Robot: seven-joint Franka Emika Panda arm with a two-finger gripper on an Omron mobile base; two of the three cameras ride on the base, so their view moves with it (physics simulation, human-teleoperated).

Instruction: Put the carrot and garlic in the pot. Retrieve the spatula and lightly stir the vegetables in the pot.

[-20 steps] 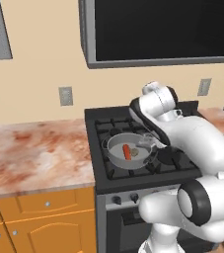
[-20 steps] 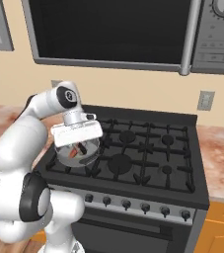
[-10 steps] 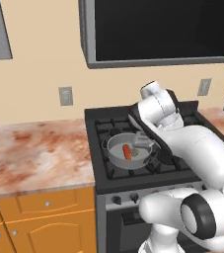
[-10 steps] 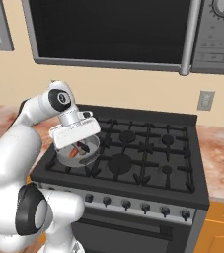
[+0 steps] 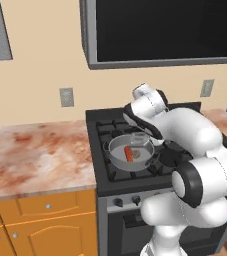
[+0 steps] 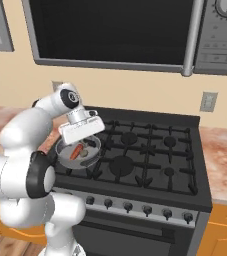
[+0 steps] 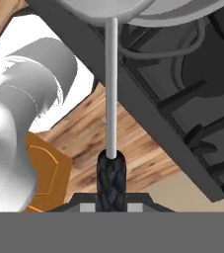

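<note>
The pincer (image 7: 111,197) is clamping the dark handle of the spatula (image 7: 111,89), whose thin silver shaft is running straight out from it toward the pot (image 5: 131,154) in the hand view. The blade end is passing in front of the pot's rim and out of the picture there, so I cannot tell whether it is touching the vegetables.

The main risk, as I judge it, is a stir that is too hard or too wide: the pot is shallow, so a strong sweep could be pushing the carrot (image 5: 128,153) over the rim onto the stove (image 6: 150,150), or dragging the pot itself off its burner. The grip is also sitting right at the handle's end, so a sideways load on the blade could be twisting the spatula between the fingers.

The carrot is lying in the pot, near its middle, and the garlic (image 6: 84,152) is sitting just beside it, inside the same pot. The pot is resting on the stove's front burner on the counter side.

The arm is reaching forward and folding down over the pot, with the hand (image 6: 81,129) hanging tilted above the pot's far rim.
</note>
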